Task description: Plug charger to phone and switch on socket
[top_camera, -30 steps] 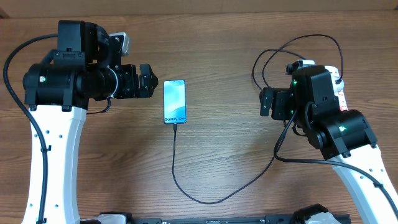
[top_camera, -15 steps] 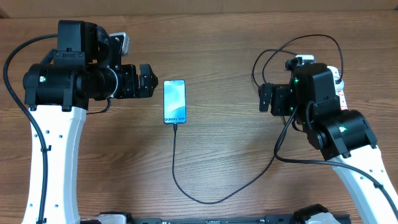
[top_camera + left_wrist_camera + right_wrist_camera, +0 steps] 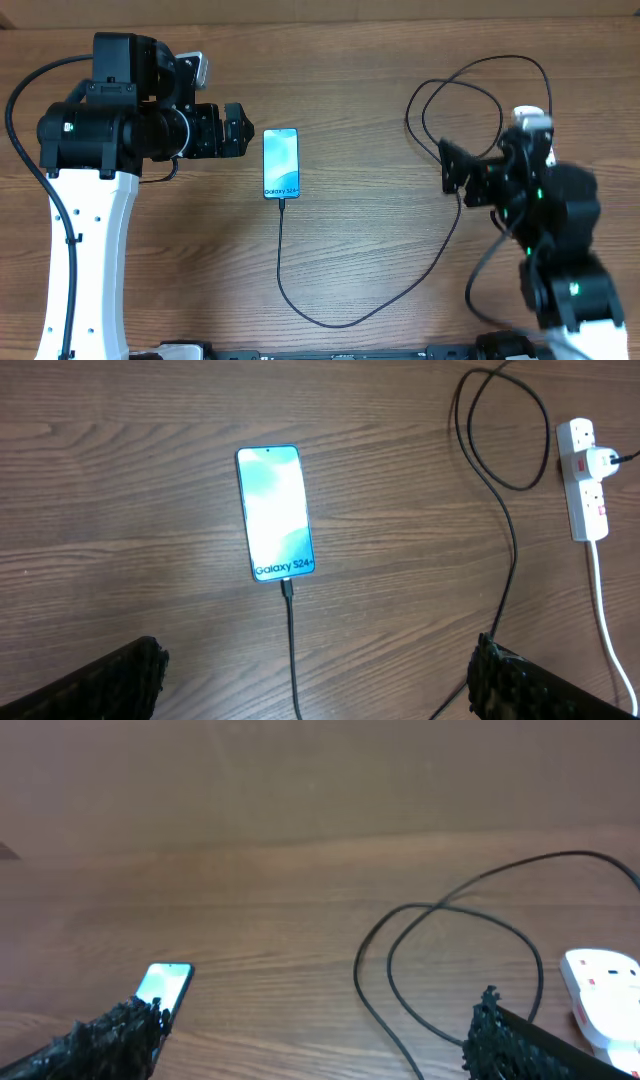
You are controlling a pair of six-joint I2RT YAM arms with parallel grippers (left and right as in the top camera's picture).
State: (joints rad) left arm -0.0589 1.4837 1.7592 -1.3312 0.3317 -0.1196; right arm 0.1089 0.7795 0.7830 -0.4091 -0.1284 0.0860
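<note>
The phone (image 3: 281, 163) lies flat at the table's middle left with its teal screen lit; it also shows in the left wrist view (image 3: 274, 513) and the right wrist view (image 3: 165, 985). The thin black charger cable (image 3: 300, 305) meets the phone's bottom edge (image 3: 287, 586), runs toward the front, then loops up to the right (image 3: 500, 460). The white socket (image 3: 584, 480) with red markings lies at the far right and has a white plug in it; my right arm hides it in the overhead view. My left gripper (image 3: 238, 130) is open and empty left of the phone. My right gripper (image 3: 450, 168) is open and empty, left of the socket (image 3: 600, 985).
The socket's white cord (image 3: 605, 610) runs toward the table's front right. The cable's loops (image 3: 400, 960) lie between my right gripper and the table's far edge. Bare wood lies between the phone and the loops.
My right arm has pulled back to the right and toward the front, and now covers the socket in the overhead view. The left arm, phone and cable have not moved.
</note>
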